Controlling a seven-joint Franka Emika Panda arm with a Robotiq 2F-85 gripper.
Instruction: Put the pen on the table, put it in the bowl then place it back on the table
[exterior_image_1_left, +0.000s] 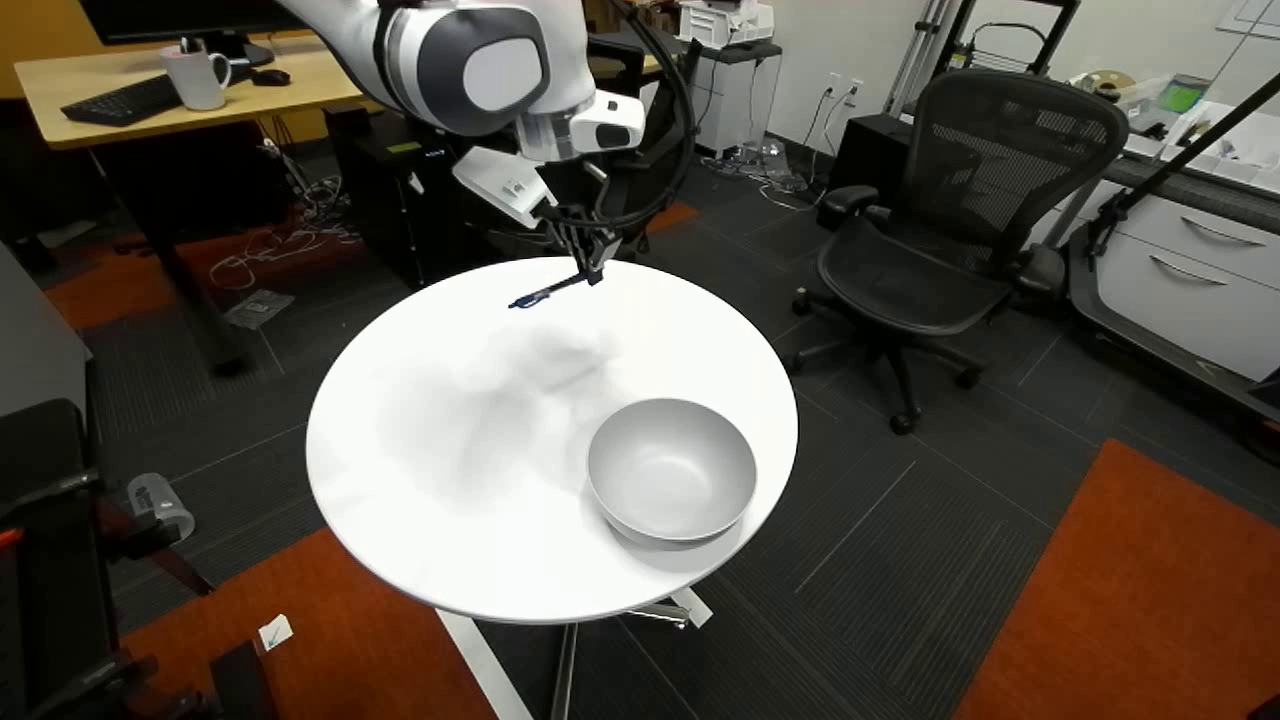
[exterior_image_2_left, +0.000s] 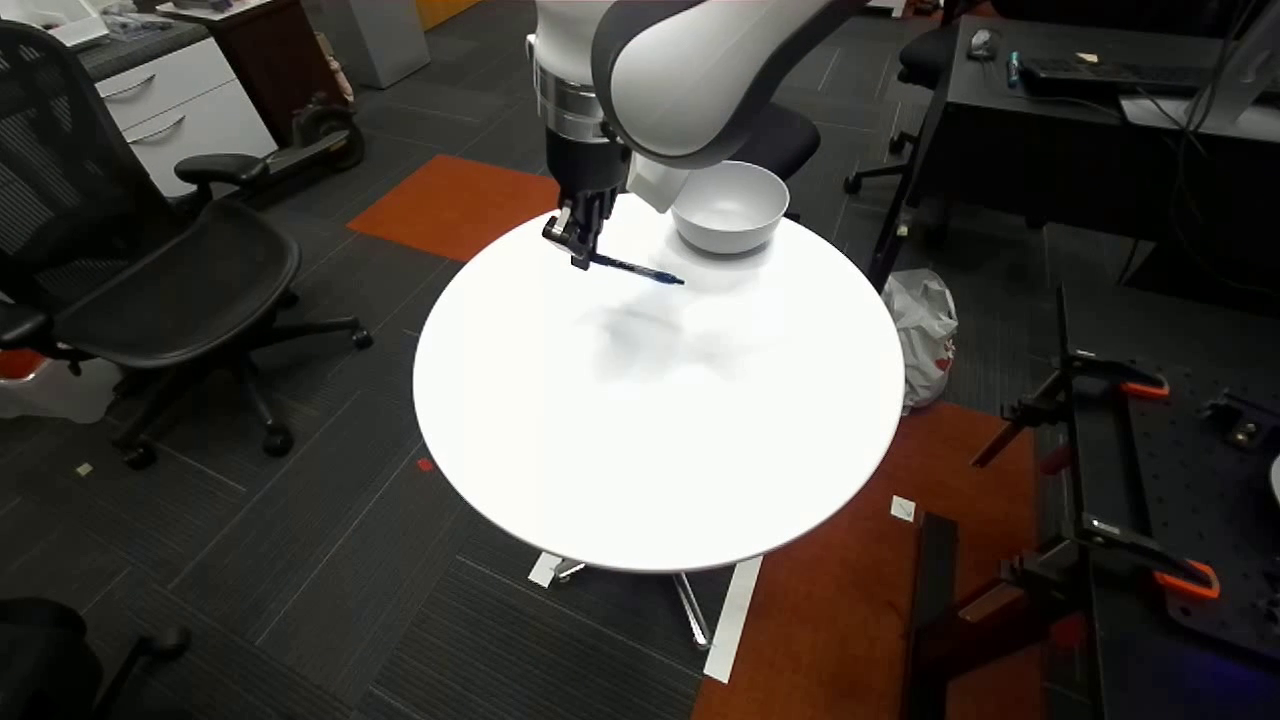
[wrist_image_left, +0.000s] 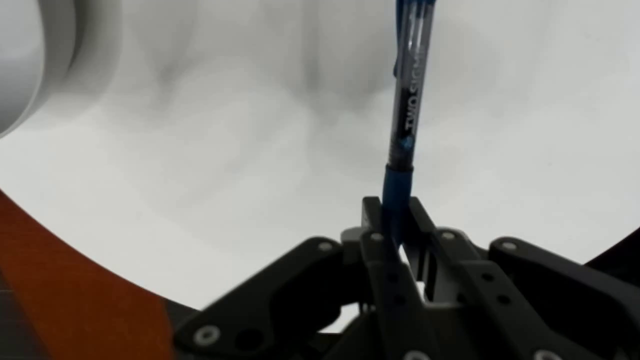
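Now, in the wrist view, my end effector (wrist_image_left: 394, 216) pinches one end of the pen (wrist_image_left: 407, 117), the rest jutting ahead above the worktop (wrist_image_left: 215, 190). I can't tell which placing comes next; for a set-down I'd level it and lower slowly before releasing. In an exterior view the bowl (exterior_image_1_left: 672, 472) sits near the edge, apart from the pen; if that's the target, its height stands in the way, so I'd lift the free end over first. In an exterior view, a mesh chair (exterior_image_2_left: 180, 280) and plastic bag (exterior_image_2_left: 922, 330) stand beyond the worktop, likely off my path.
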